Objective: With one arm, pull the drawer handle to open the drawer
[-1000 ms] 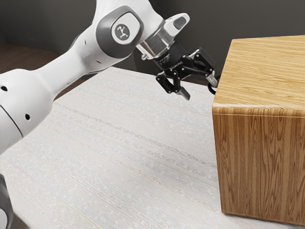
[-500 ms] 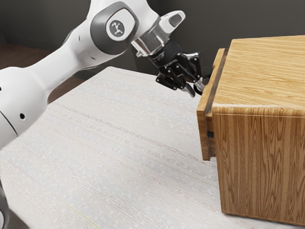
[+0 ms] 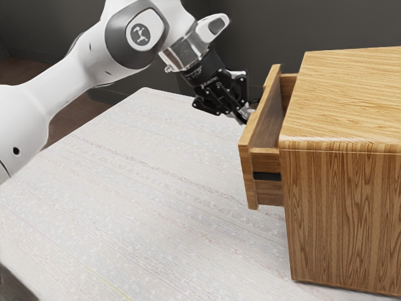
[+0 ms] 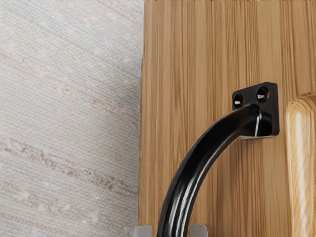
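One white emblem [image 3: 139, 34] marks the arm's joint [image 3: 120, 47], upper left. Gripper [image 3: 249, 114] clamps the drawer handle [image 4: 210, 148]; pale streaked table [image 3: 125, 207], dark wall [image 3: 282, 31].

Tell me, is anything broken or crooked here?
Nothing stands out. The drawer sits partway out of the cabinet, level and straight. Its black handle looks whole, its mount flat on the front, with the jaws closed around it.

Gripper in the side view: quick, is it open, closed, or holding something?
The gripper is shut on the drawer handle; the drawer stands partly open.
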Robot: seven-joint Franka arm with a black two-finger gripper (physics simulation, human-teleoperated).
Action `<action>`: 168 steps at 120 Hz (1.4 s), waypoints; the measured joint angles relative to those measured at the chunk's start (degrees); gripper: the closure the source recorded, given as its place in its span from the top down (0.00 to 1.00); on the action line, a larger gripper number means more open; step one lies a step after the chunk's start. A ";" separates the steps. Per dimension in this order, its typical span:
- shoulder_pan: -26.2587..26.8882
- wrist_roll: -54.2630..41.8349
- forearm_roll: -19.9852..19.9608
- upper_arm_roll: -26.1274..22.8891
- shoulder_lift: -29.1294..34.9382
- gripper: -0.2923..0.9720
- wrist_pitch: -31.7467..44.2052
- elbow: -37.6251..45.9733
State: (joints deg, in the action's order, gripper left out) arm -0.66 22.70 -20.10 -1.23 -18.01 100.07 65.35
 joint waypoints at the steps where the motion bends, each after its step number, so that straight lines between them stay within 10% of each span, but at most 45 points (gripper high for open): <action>1: -0.03 0.01 0.02 -0.01 0.03 0.15 -0.01 0.03; 168: -6.58 0.02 0.17 0.37 7.92 0.15 0.03 9.37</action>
State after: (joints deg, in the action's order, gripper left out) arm -7.24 22.71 -19.93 -0.86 -10.08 100.10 74.72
